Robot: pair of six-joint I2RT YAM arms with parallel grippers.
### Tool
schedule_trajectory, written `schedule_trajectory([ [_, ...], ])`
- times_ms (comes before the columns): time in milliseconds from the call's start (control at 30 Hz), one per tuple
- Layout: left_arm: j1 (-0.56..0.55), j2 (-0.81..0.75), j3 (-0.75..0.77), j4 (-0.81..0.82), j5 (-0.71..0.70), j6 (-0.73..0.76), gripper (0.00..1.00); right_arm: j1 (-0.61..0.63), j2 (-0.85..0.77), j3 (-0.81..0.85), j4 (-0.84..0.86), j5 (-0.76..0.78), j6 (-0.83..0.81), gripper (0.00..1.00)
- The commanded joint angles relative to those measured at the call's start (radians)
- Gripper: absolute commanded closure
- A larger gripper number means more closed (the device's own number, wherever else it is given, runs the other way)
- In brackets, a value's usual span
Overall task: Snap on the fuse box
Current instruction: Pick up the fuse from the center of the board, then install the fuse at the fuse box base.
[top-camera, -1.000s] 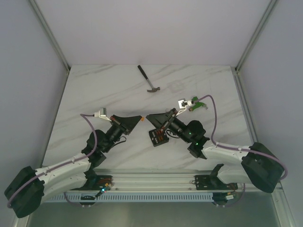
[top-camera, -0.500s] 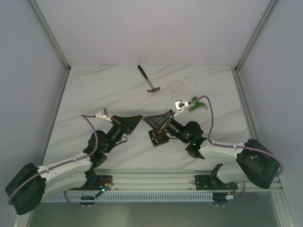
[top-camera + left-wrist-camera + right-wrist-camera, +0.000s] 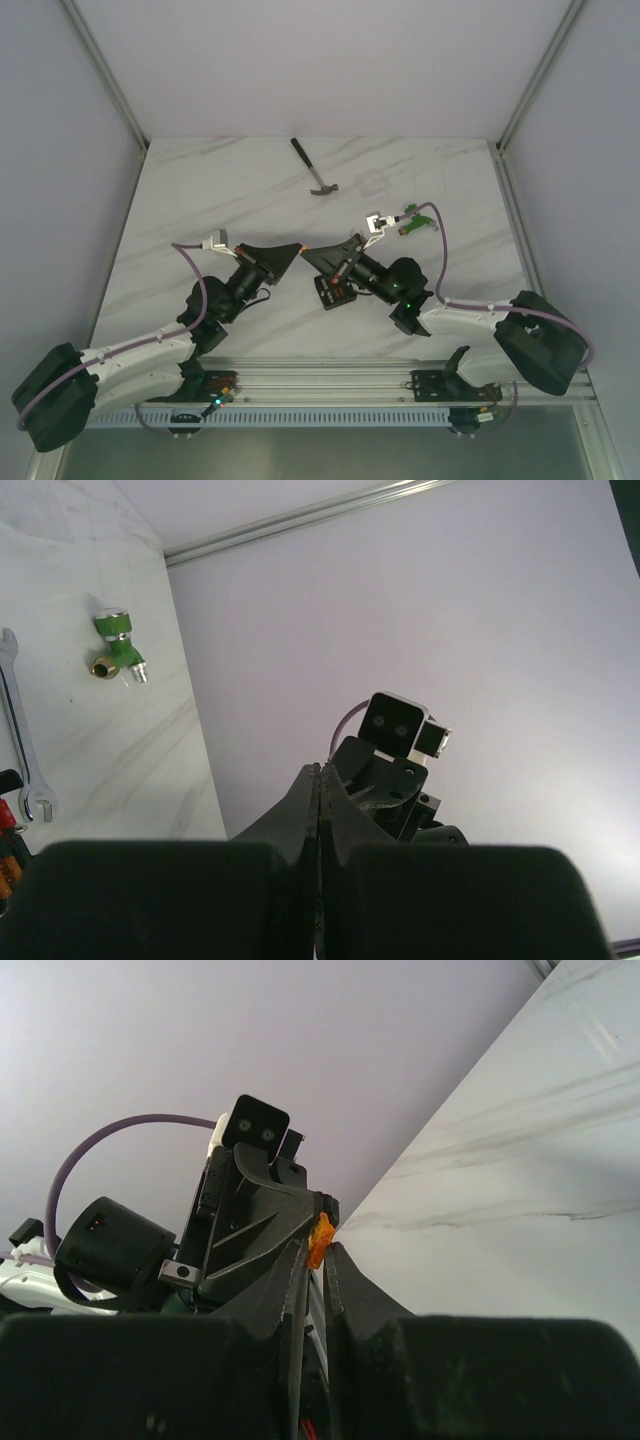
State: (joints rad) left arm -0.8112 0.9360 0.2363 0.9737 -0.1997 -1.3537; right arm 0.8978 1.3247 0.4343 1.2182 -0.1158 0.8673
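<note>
Spread beneath both arms, a marble table (image 3: pixel 250 190). Above its middle, meeting tip to tip: left gripper (image 3: pixel 297 248) with jaws pressed fully together, right gripper (image 3: pixel 306 252) narrowed to a slit. Flat on the table just nearside of the right gripper, the black fuse box (image 3: pixel 335 292); at the left tip, between the right fingertips, a tiny orange fuse (image 3: pixel 320 1238), with no telling about a right-jaw grip on it.

White-shelled links and black joint housings on left arm (image 3: pixel 130 352) and right arm (image 3: pixel 465 320); lilac cable (image 3: pixel 180 244) along each; black wedge-shaped left gripper (image 3: pixel 318 772), right gripper (image 3: pixel 315 1252); white wrist cameras (image 3: pixel 215 241).
</note>
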Motion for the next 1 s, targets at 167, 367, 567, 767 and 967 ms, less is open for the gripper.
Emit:
schedule_trajectory([
  [167,-0.005,-0.005,0.004,-0.004,-0.038,0.022,0.94,0.004,-0.072,0.036,-0.061,-0.019,-0.102,1.00],
  [367,-0.003,-0.067,0.019,-0.162,-0.098,0.156,0.65,-0.010,-0.117,0.140,-0.442,-0.052,-0.211,1.00],
  [567,0.003,-0.156,0.044,-0.404,-0.160,0.355,0.48,-0.026,-0.148,0.288,-1.017,0.017,-0.392,1.00],
  [767,0.005,-0.215,0.050,-0.623,-0.260,0.496,0.35,-0.027,-0.143,0.418,-1.445,0.180,-0.496,1.00],
  [967,0.008,-0.249,0.040,-0.731,-0.293,0.555,0.20,-0.027,-0.099,0.488,-1.682,0.285,-0.530,1.00],
])
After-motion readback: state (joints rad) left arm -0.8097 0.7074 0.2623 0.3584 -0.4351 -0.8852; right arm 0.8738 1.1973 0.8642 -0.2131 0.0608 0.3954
